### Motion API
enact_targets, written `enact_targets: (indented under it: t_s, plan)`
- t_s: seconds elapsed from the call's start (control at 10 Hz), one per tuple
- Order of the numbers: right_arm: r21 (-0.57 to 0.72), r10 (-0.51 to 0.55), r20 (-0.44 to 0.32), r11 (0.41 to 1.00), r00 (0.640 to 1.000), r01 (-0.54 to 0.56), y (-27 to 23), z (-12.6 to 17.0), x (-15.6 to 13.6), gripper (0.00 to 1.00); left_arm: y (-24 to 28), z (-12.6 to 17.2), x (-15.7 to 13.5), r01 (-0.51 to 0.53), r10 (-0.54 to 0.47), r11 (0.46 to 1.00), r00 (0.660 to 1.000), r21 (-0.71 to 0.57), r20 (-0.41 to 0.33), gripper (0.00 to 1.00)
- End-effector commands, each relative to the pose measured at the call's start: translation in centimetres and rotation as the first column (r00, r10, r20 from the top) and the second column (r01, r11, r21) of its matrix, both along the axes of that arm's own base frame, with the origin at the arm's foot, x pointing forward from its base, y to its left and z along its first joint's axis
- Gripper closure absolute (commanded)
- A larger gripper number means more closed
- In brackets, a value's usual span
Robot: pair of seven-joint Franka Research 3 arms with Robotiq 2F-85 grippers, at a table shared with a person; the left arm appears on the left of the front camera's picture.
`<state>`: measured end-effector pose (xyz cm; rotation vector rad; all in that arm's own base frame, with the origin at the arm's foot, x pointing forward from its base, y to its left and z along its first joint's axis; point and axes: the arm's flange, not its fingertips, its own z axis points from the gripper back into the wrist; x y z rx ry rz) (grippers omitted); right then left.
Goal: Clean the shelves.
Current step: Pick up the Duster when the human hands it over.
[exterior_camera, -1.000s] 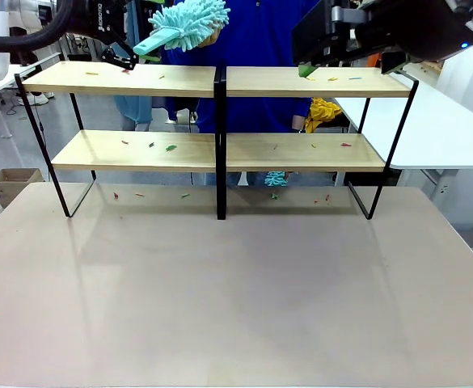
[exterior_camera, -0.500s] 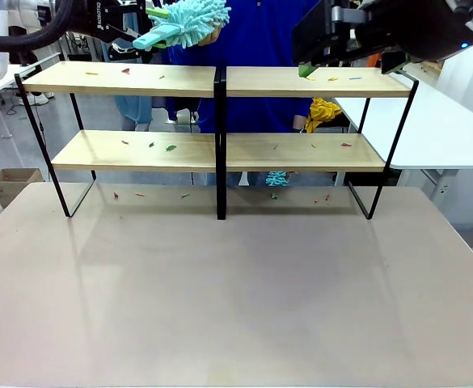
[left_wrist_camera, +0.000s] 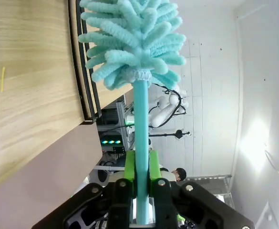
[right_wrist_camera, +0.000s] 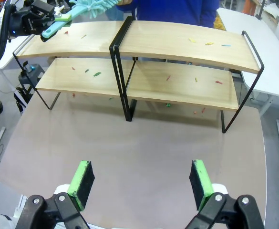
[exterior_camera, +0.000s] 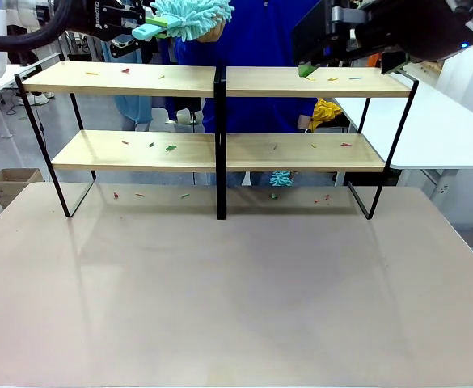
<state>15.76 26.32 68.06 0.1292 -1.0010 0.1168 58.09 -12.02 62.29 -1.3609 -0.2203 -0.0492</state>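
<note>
Since a second ago my left gripper has shut on the handle of the duster. The duster now sits higher and more level than it did.

The shelves stand across the far end of the desk, two boards either side of the black centre post, just as before. Coloured scraps lie on all four boards and on the desk under the lower tier. The near half of the desk is bare, so I have plenty of room in front. The space between the tiers is tighter, hemmed in by the post and the end frames.

The duster head hangs above the back of the top left board, clear of it. In my left wrist view, that board's edge and frame rail run close beside the fluffy head. The green pads are clamped on the handle.

My right gripper is spread wide and holds nothing, high over the desk. A person in blue stands behind the shelves.
</note>
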Motion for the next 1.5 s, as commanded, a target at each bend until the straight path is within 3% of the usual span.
enact_targets:
  t_s: [0.0,0.1,0.2,0.3,0.4,0.5,0.6,0.7,0.9,1.0,1.2,1.3,1.4]
  plan:
    - [0.009,-0.002,-0.002,1.0,1.0,0.002,-0.1,0.1,0.1,0.0,0.1,0.4,-1.0,0.007,-0.007,1.0,0.999,-0.004,0.042,1.0]
    - [0.009,-0.002,-0.002,1.0,1.0,0.002,-0.1,0.1,0.1,0.0,0.7,1.2,-1.8,0.014,-0.014,1.0,0.999,0.012,0.044,1.0]
    - [0.009,-0.002,-0.002,1.0,1.0,0.002,-0.1,0.1,0.1,0.0,2.3,2.9,-3.5,0.039,-0.039,0.996,0.999,0.084,0.0,1.0]
    - [0.009,-0.002,-0.002,1.0,1.0,0.002,-0.1,0.1,0.1,0.0,5.9,5.4,-7.5,0.036,-0.035,0.984,0.999,0.173,-0.006,1.0]
    - [0.009,-0.002,-0.002,1.0,1.0,0.002,-0.1,0.1,0.1,0.0,9.2,7.0,-11.0,0.048,-0.057,0.983,0.997,0.179,0.046,1.0]
    - [0.009,-0.002,-0.002,1.0,1.0,0.002,-0.1,0.1,0.1,0.0,13.6,8.1,-14.9,-0.01,-0.013,0.979,0.993,0.203,0.114,1.0]
    - [0.009,-0.002,-0.002,1.0,1.0,0.002,-0.1,0.1,0.1,0.0,18.8,8.8,-19.4,-0.14,0.097,0.966,0.976,0.215,0.196,1.0]
    - [0.009,-0.002,-0.002,1.0,1.0,0.002,-0.1,0.1,0.1,0.0,23.7,8.7,-23.5,-0.164,0.111,0.965,0.963,0.203,0.246,1.0]
    - [0.009,-0.002,-0.002,1.0,1.0,0.002,-0.1,0.1,0.1,0.0,29.7,6.9,-29.6,-0.267,0.238,0.959,0.942,0.098,0.236,1.0]
    - [0.009,-0.002,-0.002,1.0,1.0,0.002,-0.1,0.1,0.1,0.0,32.0,5.2,-32.3,-0.272,0.253,0.96,0.942,0.059,0.219,1.0]
    - [0.009,-0.002,-0.002,1.0,1.0,0.002,-0.1,0.1,0.1,0.0,35.5,2.0,-34.2,-0.437,0.443,0.897,0.887,-0.071,0.13,1.0]
    - [0.009,-0.002,-0.002,1.0,1.0,0.002,-0.1,0.1,0.1,0.0,34.5,5.1,-34.2,-0.328,0.315,0.944,0.93,0.038,0.191,0.97]
    - [0.009,-0.002,-0.002,1.0,1.0,0.002,-0.1,0.1,0.1,0.0,34.5,5.1,-34.2,-0.328,0.315,0.944,0.93,0.038,0.191,0.97]
